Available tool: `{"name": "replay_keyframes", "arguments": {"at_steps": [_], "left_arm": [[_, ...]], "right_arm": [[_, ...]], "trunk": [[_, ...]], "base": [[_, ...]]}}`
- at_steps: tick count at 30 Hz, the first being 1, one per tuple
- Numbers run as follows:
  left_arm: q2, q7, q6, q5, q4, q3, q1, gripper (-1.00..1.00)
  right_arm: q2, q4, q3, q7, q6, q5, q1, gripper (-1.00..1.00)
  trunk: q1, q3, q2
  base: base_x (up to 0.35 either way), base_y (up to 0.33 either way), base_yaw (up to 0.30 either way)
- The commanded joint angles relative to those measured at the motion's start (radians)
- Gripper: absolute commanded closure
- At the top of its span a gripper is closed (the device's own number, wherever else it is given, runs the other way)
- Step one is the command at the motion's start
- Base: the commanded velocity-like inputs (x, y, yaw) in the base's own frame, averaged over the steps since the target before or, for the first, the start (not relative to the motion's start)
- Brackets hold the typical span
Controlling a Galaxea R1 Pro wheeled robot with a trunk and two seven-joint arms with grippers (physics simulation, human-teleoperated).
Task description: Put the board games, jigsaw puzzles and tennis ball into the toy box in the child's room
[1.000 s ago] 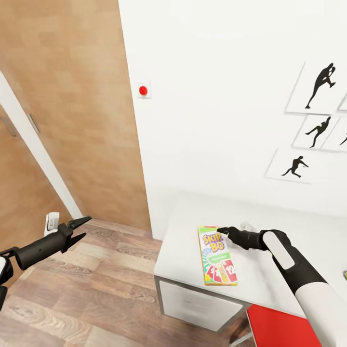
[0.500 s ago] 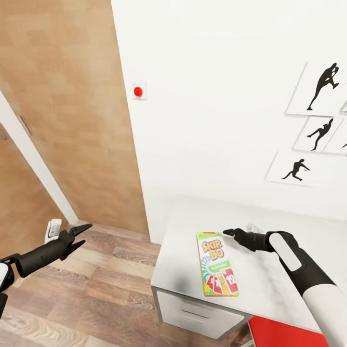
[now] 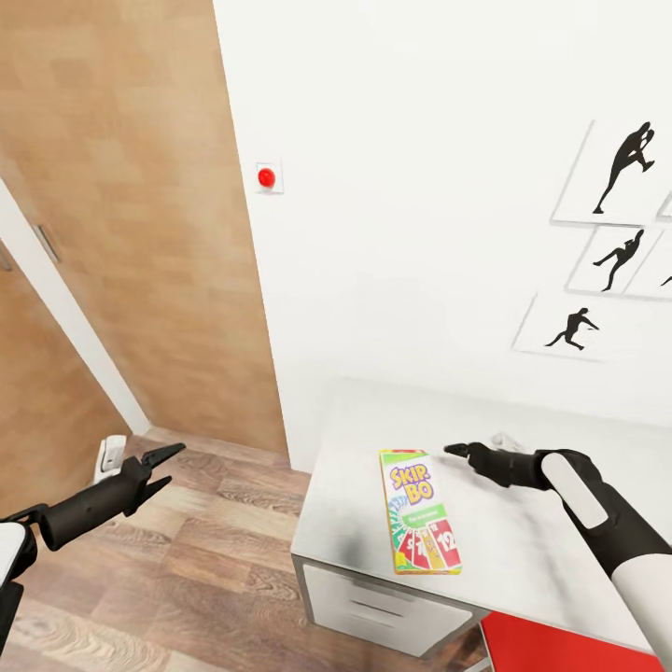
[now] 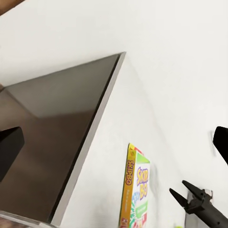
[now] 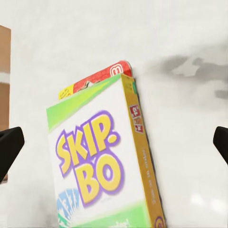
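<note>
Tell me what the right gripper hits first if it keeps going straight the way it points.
The right gripper, jaws open, aims at the Skip-Bo box lying flat on the white table. It would probably meet the box's near top edge first, though its height above the box is hard to judge.

Head view: high, facing down at table (image 3: 523, 541) corner. Right wrist view: close above Skip-Bo box (image 5: 102, 166). Left wrist view: farther, off the table edge; box (image 4: 137, 190) shared by all.

Skip-Bo board game (image 3: 419, 511) flat on white surface (image 3: 523, 546), right tool (image 3: 456, 451) just beside it (fingers apart), left tool (image 3: 168, 468) over wooden floor (image 3: 187, 569)
</note>
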Motion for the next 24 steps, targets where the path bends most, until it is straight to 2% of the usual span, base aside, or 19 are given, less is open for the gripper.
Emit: {"name": "replay_keyframes", "arguments": {"at_steps": [1,9,16,18,19,24], "left_arm": [[0.000,-0.003,0.004,-0.004,0.000,0.001,0.001,-1.00],[-0.001,-0.003,-0.006,-0.005,0.019,0.002,0.008,-1.00],[0.000,-0.003,-0.012,-0.007,0.057,0.004,0.010,-1.00],[0.001,-0.003,-0.013,-0.010,0.070,0.005,0.010,-1.00],[0.003,-0.008,-0.014,-0.024,0.108,0.008,0.011,-1.00],[0.005,-0.010,-0.015,-0.035,0.131,0.010,0.011,-1.00]], "right_arm": [[-0.004,0.000,0.002,0.016,0.011,0.008,-0.001,-1.00],[-0.014,-0.001,0.000,0.041,0.056,0.011,0.000,-1.00],[-0.012,-0.001,0.006,0.046,0.069,0.013,0.000,-1.00],[-0.011,-0.001,0.008,0.047,0.071,0.013,0.000,-1.00],[-0.009,-0.001,0.011,0.047,0.074,0.014,0.000,-1.00],[-0.008,0.000,0.013,0.048,0.075,0.014,0.000,-1.00]], "trunk": [[0.001,-0.002,-0.002],[0.001,-0.002,-0.002],[0.001,-0.002,-0.002],[0.001,-0.002,-0.002],[0.001,-0.001,-0.002],[0.001,0.000,-0.002]], "base": [[0.001,0.000,-0.002],[0.000,0.000,-0.005],[0.000,0.000,-0.030],[0.000,0.000,-0.033],[0.000,0.000,-0.084],[0.000,0.000,-0.084]]}}
